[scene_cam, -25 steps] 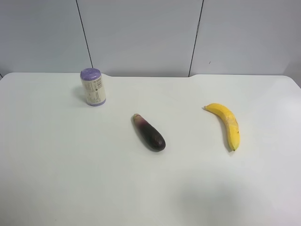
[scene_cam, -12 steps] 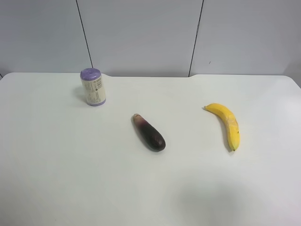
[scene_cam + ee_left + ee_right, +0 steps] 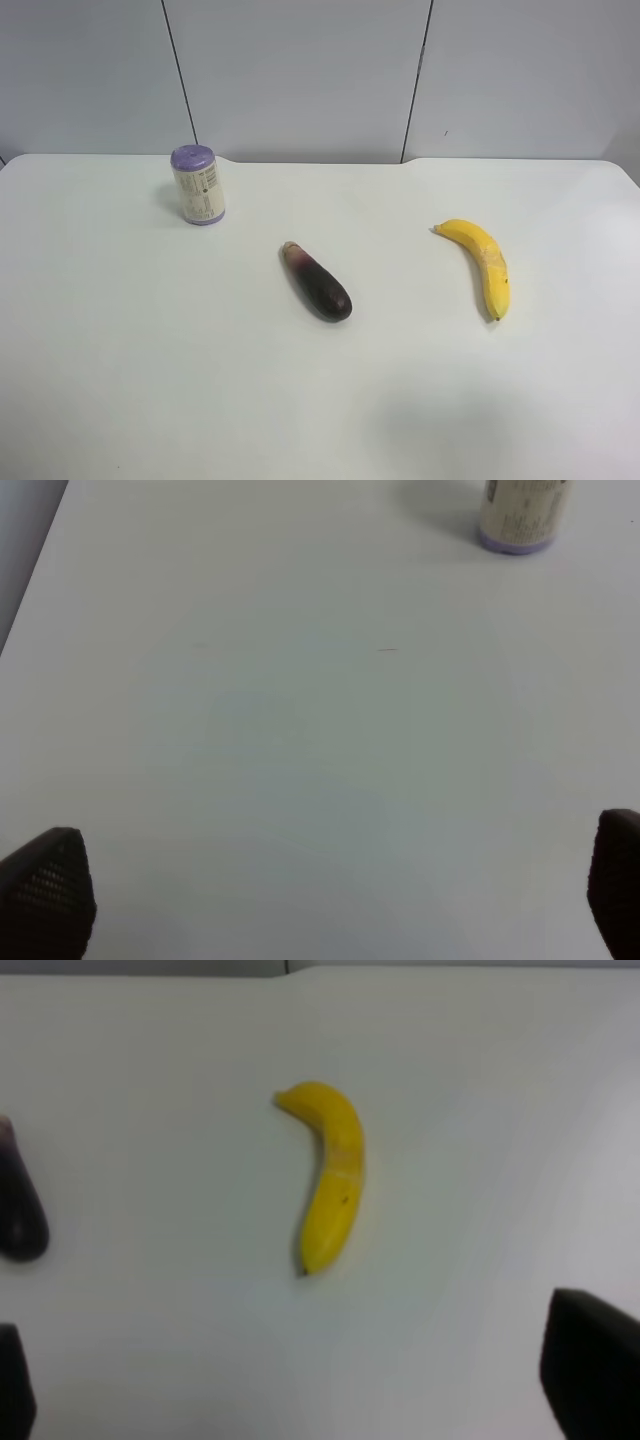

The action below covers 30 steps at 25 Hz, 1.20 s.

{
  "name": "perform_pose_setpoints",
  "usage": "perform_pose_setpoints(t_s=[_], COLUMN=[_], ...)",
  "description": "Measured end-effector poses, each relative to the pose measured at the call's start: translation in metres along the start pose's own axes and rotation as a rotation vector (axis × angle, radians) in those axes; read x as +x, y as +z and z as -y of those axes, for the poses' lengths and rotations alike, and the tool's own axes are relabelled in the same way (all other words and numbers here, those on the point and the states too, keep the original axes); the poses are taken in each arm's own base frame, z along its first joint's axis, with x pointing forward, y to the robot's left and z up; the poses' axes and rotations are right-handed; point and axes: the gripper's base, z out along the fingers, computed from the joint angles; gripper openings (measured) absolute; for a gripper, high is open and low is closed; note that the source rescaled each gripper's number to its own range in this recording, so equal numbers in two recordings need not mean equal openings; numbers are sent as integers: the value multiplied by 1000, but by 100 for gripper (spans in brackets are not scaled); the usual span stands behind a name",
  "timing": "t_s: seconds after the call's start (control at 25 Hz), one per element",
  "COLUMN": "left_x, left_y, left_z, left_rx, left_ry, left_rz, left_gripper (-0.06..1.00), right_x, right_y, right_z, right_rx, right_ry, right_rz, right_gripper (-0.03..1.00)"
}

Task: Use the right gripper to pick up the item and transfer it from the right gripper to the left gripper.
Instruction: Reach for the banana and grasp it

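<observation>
Right, the banana point(image 3: 483, 262) lies flat on the white table point(image 3: 140, 380), at about 3 o'clock from the eggplant point(image 3: 318, 283) in the high view. It is well apart from it and nothing touches it. Its curve runs from 10 o'clock down to a dark tip at 6 o'clock. My read is that it's light and fairly firm, with a smooth skin that could slip, and it would bruise if squeezed hard. I'd pinch across the thick middle, slightly toward one end, so the other end stays free for the handover. The right gripper point(image 3: 300, 1370) hangs above it, jaws spread wide and empty, with the banana point(image 3: 335, 1175) centred ahead. The left gripper point(image 3: 330, 890) is also spread wide, holding nothing, over bare table. There's no sticker or writing on the banana. The purple-lidded can point(image 3: 197, 185), at 10 o'clock from the eggplant, has a printed label, but the text is too small to read and the brand can't be made out.
</observation>
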Motion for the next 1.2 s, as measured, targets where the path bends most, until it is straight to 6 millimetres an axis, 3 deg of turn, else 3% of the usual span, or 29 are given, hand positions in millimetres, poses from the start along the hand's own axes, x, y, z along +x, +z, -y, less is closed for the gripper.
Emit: perform_pose_setpoints(t_s=[0.16,0.56,0.84,1.2], left_x=[0,0,0,0], left_y=[0,0,0,0], left_z=[0,0,0,0], left_rx=[0,0,0,0], left_ry=[0,0,0,0], left_rz=[0,0,0,0], left_gripper=[100,100,100,100], right_x=[-10,-69,-94,-106], right_y=[14,57,105,171], right_z=[1,6,10,16], right_rx=[-1,-3,-1,7], right_ry=[34,60,80,113], right_rz=[-113,-357,-511,-696], right_gripper=[100,100,100,100])
